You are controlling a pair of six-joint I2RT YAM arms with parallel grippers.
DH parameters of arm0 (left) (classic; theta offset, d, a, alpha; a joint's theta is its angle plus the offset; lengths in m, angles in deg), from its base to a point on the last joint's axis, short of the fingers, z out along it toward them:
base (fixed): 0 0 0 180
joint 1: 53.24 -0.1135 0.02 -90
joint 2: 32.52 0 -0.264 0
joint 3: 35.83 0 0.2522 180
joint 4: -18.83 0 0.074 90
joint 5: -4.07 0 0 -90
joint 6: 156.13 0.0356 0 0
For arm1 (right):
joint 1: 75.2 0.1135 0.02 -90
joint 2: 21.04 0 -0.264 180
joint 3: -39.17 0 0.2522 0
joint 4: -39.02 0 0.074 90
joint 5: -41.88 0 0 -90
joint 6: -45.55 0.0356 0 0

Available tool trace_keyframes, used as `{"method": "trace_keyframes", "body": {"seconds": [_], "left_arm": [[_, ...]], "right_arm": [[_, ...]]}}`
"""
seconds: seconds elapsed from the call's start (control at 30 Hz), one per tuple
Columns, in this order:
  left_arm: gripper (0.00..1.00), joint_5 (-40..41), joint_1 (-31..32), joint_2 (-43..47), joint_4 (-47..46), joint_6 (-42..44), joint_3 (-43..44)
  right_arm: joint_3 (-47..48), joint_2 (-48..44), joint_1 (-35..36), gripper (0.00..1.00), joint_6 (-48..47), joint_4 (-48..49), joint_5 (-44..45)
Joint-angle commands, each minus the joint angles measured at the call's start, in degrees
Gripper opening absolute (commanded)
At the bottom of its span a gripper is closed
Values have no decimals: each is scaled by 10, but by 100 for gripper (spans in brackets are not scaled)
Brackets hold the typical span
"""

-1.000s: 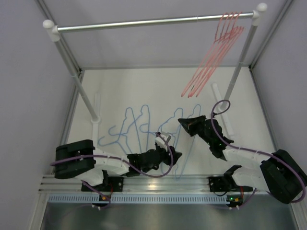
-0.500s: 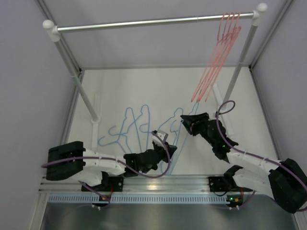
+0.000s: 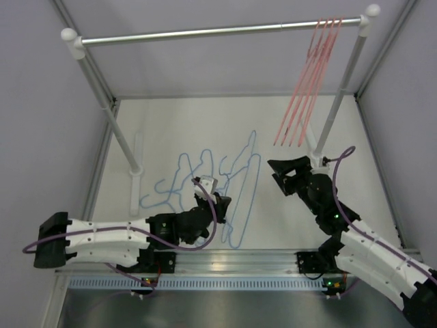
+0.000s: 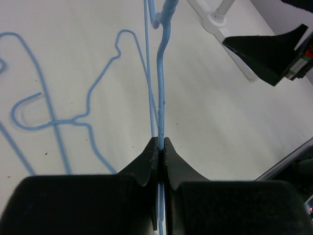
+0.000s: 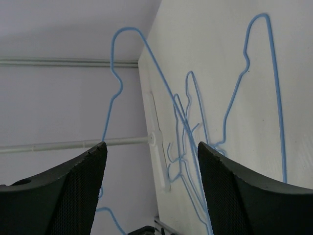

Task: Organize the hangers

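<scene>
**Left hand has one blue hanger, right hand empty**

My left gripper [image 4: 160,144] is pinched tight on the wire of one blue hanger [image 4: 160,98]. The wrist view shows both fingers [image 4: 146,159] closed flat on it with no gap. That hanger's hook end points away from me, toward the back of the table [image 3: 177,130]. I can't tell if its low end touches the surface.

My right gripper [image 5: 151,152] is spread wide with nothing between the fingers. It hangs above the table just right of the held hanger, not touching it.

The other blue hangers [image 3: 179,179] lie flat in a loose overlapping pile left of my left gripper, except one to its right.

The four pink hangers [image 3: 315,68] hang bunched at the right end of the rail [image 3: 205,31].
</scene>
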Motion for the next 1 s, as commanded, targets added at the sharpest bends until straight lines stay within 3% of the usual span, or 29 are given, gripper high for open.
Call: {"method": "trace_keyframes", "body": {"seconds": [0.0, 0.2, 0.3, 0.47, 0.63, 0.7, 0.97], "left_arm": [[0, 65, 0, 53, 124, -16, 53], [0, 142, -23, 44, 340, 16, 239], [0, 139, -50, 32, 384, 55, 300], [0, 120, -122, 13, 430, 127, 431], [0, 16, -212, -11, 445, 186, 532], [0, 13, -215, -27, 451, 208, 596], [0, 2, -218, -81, 464, 251, 718]], "right_arm": [[0, -59, 8, 72, -34, -84, 35], [-8, -138, 8, 72, -52, -159, 55], [-4, -156, 8, 72, -65, -181, 60], [3, -160, 8, 72, -75, -194, 54], [7, -155, 8, 72, -84, -194, 51], [13, -152, 8, 72, -87, -194, 51], [27, -145, 8, 72, -95, -197, 48]]}}
